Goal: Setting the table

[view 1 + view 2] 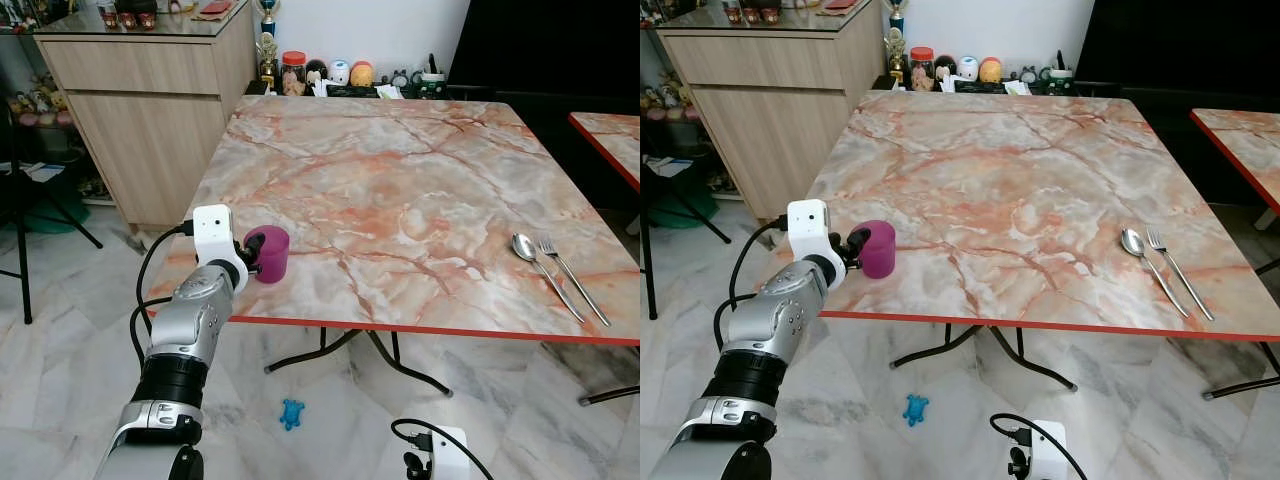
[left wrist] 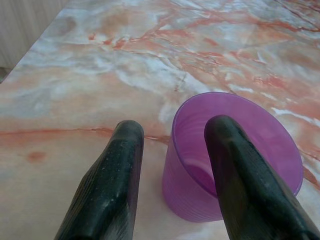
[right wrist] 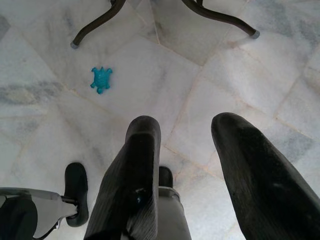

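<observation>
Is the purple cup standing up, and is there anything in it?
Upright and empty: the purple plastic cup stands on the marble table, its bare bottom visible inside.

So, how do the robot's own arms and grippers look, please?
The left arm is silver metal with black ring joints. It ends in a white box-shaped wrist module, and a black cable loops from that module. The left gripper has two long black fingers, rounded at the tips, with a slightly speckled surface. The right gripper has the same black fingers and a white module with a black cable.

Cup (image 1: pixel 269 253) near table's (image 1: pixel 400 170) left, spoon (image 1: pixel 530 256) right.
</observation>
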`<state>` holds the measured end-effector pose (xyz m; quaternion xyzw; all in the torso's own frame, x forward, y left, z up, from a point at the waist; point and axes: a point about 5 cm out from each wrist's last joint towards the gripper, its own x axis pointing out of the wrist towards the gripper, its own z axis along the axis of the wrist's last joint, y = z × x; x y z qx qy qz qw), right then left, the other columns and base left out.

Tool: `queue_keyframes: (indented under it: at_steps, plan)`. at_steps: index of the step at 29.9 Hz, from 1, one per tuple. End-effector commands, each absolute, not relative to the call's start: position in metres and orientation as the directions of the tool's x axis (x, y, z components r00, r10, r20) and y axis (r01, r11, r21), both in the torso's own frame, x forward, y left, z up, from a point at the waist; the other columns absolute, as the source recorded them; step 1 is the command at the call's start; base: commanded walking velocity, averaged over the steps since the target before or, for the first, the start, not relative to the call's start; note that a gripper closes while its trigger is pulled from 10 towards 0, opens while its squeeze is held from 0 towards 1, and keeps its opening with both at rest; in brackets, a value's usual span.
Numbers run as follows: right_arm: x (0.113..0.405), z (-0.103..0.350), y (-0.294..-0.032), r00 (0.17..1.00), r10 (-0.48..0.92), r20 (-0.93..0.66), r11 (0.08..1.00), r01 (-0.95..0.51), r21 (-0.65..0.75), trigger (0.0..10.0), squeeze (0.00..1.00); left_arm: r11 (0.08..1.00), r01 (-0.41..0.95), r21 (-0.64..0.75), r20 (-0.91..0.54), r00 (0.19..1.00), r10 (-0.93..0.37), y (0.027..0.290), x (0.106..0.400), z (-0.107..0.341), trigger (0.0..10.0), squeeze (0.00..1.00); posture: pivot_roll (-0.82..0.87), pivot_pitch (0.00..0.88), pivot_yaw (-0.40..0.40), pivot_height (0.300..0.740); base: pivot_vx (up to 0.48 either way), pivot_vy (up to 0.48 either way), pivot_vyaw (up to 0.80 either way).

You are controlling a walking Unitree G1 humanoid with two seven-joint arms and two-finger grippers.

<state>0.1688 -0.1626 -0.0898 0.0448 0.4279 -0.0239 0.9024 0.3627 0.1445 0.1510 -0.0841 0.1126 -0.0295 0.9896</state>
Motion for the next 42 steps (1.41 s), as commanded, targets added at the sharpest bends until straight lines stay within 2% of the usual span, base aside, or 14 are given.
queue_keyframes:
  at_steps: [1, 3, 4, 14, 28, 42]
  plan:
    - [0.166, -0.091, -0.164, 0.623, -0.008, -0.782, 0.994, 0.089, 0.061, 10.0, 0.00, 0.986, 0.039, -0.164, -0.215, 0.974, -0.075, 0.144, 0.366, 0.154, 3.2, 0.00, 0.18, 0.000, -0.045, 0.740, 0.000, 0.000, 0.00]
    - [0.166, -0.091, -0.164, 0.623, -0.008, -0.782, 0.994, 0.089, 0.061, 10.0, 0.00, 0.986, 0.040, -0.162, -0.216, 0.974, -0.075, 0.144, 0.366, 0.154, 3.2, 0.00, 0.18, 0.000, -0.045, 0.740, 0.000, 0.000, 0.00]
    - [0.167, -0.091, -0.163, 0.623, -0.008, -0.782, 0.994, 0.089, 0.061, 10.0, 0.00, 0.986, 0.041, -0.161, -0.216, 0.973, -0.076, 0.145, 0.366, 0.154, 0.0, 0.00, 0.18, 0.000, -0.044, 0.740, 0.000, 0.000, 0.00]
    - [0.175, -0.088, -0.159, 0.634, 0.001, -0.773, 0.995, 0.080, 0.066, 10.0, 0.00, 0.988, 0.052, -0.148, -0.215, 0.973, -0.083, 0.147, 0.366, 0.155, 0.0, 0.00, 0.18, 0.000, -0.048, 0.740, 0.000, 0.000, 0.00]
    - [0.170, -0.089, -0.172, 0.634, -0.013, -0.773, 0.994, 0.093, 0.059, 10.0, 0.00, 0.986, 0.089, -0.140, -0.209, 0.971, -0.117, 0.148, 0.366, 0.159, 0.0, 0.00, 0.19, 0.000, -0.048, 0.740, 0.000, 0.000, 0.00]
    - [0.170, -0.090, -0.164, 0.623, -0.006, -0.782, 0.994, 0.091, 0.065, 10.0, 0.00, 0.987, 0.110, -0.117, -0.162, 0.978, -0.129, 0.150, 0.361, 0.162, 0.0, 0.00, 0.19, 0.000, -0.049, 0.740, 0.000, 0.000, 0.00]
